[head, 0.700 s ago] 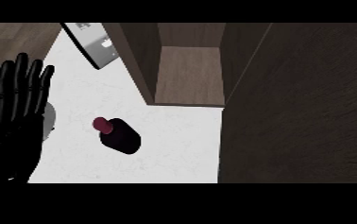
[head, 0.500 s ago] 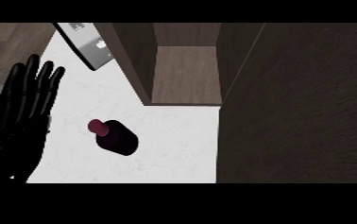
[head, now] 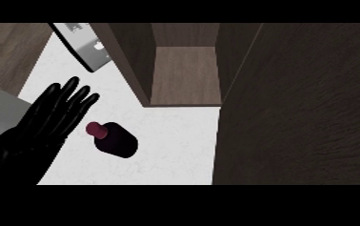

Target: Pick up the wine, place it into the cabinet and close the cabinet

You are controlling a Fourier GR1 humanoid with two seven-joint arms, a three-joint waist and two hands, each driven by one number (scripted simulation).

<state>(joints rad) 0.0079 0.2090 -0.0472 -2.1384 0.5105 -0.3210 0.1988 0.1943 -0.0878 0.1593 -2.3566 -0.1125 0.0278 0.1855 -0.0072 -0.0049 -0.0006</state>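
Note:
The wine point(head: 112, 139), a dark bottle with a maroon cap pointing up-left, stands on the white counter point(head: 175, 148). My left hand point(head: 49, 118) is at the view's left, open with its fingers spread, just left of the bottle's cap and apart from it. The wooden cabinet point(head: 186, 75) stands open behind the bottle, its inner shelf bare. Its open door point(head: 292, 106) fills the right side of the view. My right hand does not show.
A grey slanted appliance panel point(head: 88, 48) sits at the back left beside the cabinet's side wall. A wood-toned strip point(head: 25, 48) borders the counter on the far left.
My left hand has shifted right and toward the bottle's cap. The whole view has drifted, so cabinet and bottle sit slightly differently in the picture.

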